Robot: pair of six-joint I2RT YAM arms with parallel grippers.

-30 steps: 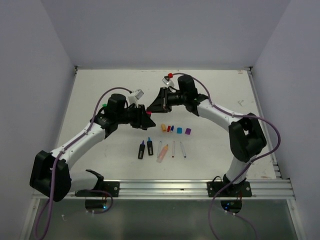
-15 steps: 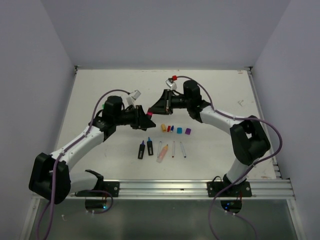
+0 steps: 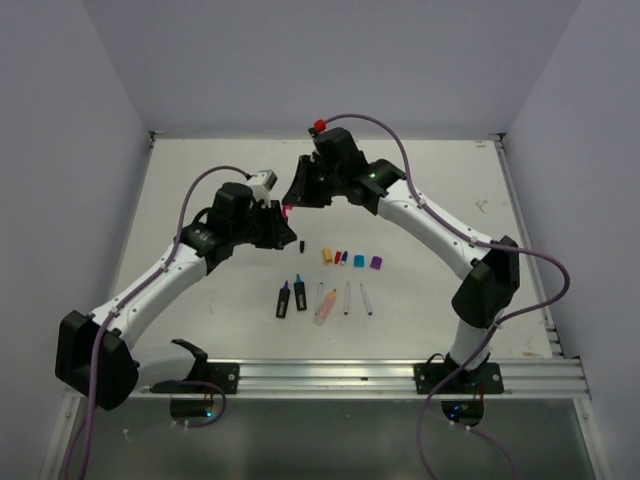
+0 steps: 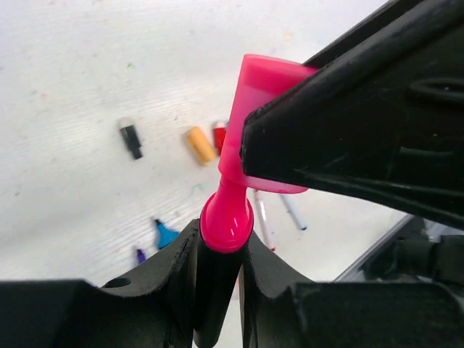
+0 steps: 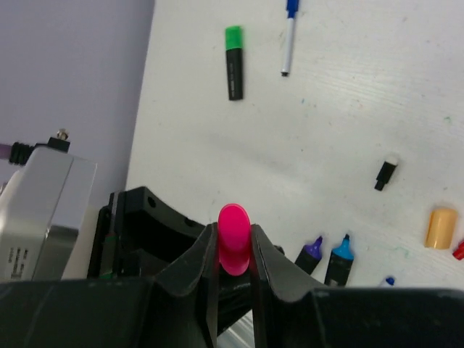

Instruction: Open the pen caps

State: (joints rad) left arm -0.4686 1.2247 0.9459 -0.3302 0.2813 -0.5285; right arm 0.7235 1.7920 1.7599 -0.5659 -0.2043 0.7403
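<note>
Now that the left tool [image 3: 283,222] has drawn back, a black cap [image 3: 301,243] shows.

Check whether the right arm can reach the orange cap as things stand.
Probably not yet: the right fingers are shut on the pink cap, with the left fingers holding its pen. The orange cap lies uncovered, so the way looks free once that cap is dropped.

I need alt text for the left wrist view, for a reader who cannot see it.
Close up, the left gripper clamps a black marker with a pink tip, while the right gripper pinches its pink cap, tilted over that tip. Behind, on the white table, lie an orange cap, a red cap and a few pens.
</note>
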